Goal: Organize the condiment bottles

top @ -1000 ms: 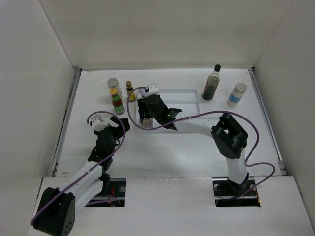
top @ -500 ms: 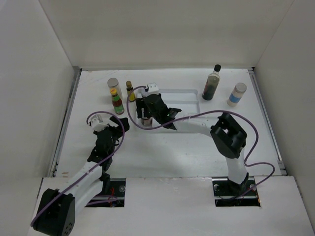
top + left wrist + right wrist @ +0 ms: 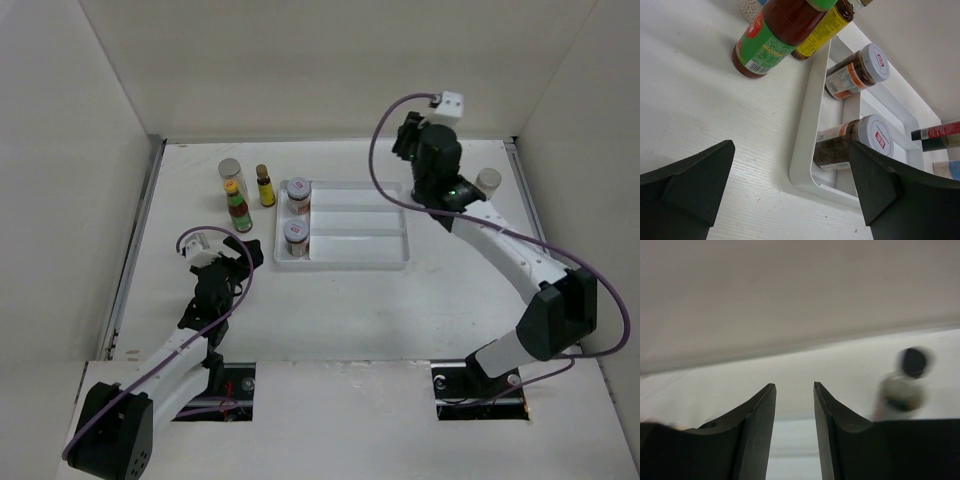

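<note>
Okay, right gripper (image 3: pixel 794 390) only partly open, empty; that narrow, it may topple the black-capped bottle (image 3: pixel 901 390). Left gripper (image 3: pixel 790 170) wide apart, empty.

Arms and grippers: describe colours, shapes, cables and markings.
The left arm and right arm have white links, black joints and a purple cable. A white camera block tops each wrist. The left gripper and right gripper have dark wedge-shaped fingers. No markings show.

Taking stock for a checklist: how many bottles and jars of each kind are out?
Short jars: 2
Silver-lidded jar: 1
Red sauce bottle: 1
Yellow-capped brown bottle: 1
White-capped bottle: 1
Dark black-capped bottle: 1
Total: 7
</note>
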